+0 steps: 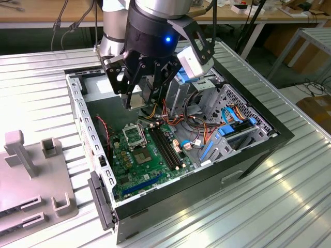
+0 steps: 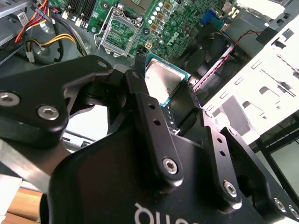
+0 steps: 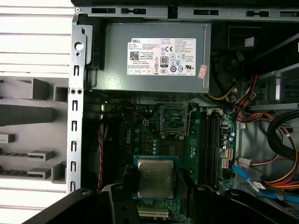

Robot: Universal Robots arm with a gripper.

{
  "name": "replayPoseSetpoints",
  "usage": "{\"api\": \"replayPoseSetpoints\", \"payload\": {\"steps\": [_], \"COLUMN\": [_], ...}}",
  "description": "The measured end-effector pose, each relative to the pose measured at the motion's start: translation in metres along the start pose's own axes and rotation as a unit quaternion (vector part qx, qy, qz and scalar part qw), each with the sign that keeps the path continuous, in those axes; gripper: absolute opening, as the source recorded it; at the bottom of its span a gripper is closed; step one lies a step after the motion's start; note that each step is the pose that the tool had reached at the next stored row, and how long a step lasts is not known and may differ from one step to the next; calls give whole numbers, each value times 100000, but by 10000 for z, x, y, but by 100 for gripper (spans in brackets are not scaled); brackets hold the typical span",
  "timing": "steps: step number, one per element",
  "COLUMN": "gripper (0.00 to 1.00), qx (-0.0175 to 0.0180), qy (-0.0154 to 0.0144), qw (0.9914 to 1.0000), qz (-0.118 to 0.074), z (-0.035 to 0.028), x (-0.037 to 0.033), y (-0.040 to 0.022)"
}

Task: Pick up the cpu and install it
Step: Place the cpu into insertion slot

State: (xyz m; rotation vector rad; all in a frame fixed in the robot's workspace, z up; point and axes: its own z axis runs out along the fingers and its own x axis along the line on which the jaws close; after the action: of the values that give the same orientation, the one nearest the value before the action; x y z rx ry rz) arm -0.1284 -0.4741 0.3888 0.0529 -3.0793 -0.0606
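One cpu (image 3: 155,176) | gripped by its edges between my jaws, metal top showing | socket (image 1: 133,135) lies below them, centre-left of the exterior view, not touching

We find the exterior view brightly and evenly lit from above. The ribbed white metal bench (image 1: 46,72) throws back pale glare, and the inside of the open black computer case (image 1: 196,195) lies partly in the arm's shadow. A small blue lamp (image 1: 167,39) glows on the wrist. In the second wrist view the slotted white case wall (image 2: 261,70) is washed out, while the matt black pincer (image 2: 163,84) reads dark. In the first wrist view the small square silver-grey cpu (image 3: 155,177) shows a dull sheen.
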Motion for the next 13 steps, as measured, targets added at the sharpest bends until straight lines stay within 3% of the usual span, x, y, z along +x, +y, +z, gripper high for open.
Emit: {"api": "replayPoseSetpoints", "payload": {"steps": [9, 13], "gripper": [47, 47], "qx": [1, -65], "qy": [-2, -42], "qw": [100000, 99994], "qz": [25, 1123], "z": [3, 11], "x": [0, -1], "y": [0, -1]}}
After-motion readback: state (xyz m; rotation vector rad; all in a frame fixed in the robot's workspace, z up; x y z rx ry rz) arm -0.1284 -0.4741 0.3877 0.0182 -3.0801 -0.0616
